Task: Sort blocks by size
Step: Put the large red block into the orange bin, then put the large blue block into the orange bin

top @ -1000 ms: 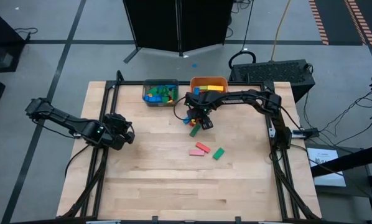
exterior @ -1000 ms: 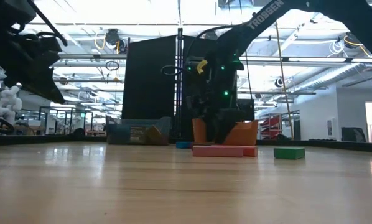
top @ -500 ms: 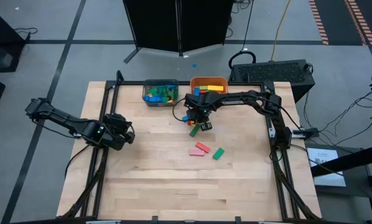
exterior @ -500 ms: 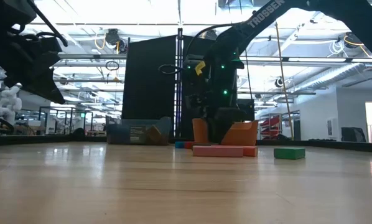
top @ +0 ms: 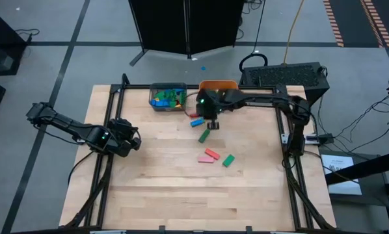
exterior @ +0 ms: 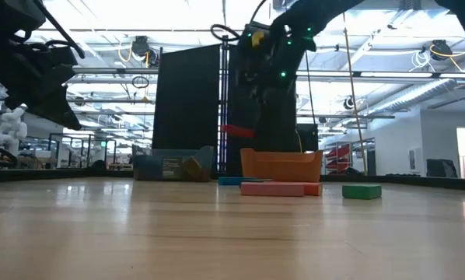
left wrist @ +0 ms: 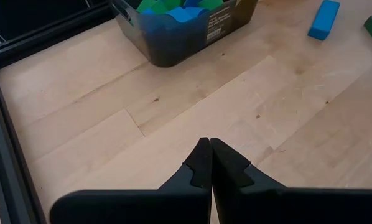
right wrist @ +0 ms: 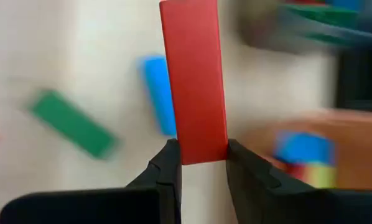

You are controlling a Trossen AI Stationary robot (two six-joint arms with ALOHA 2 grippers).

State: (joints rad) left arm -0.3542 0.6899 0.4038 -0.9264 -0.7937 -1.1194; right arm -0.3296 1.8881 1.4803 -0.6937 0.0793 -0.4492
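Red bar (right wrist: 194, 81) pinched in the right gripper (right wrist: 201, 155), lifted just beside the orange bin (top: 218, 86) — five blocks (blue (top: 196, 121), green (top: 203, 135), red, pink (top: 211, 155), green (top: 228, 160)) lie nearby; left gripper (left wrist: 206, 163) closed, empty.

A grey tiled floor (top: 51, 39) is lying around the wooden table (top: 181, 188). A black panel (top: 185, 23) is standing beyond its far edge. Ceiling lights (exterior: 178, 15) are glowing over the hall behind.
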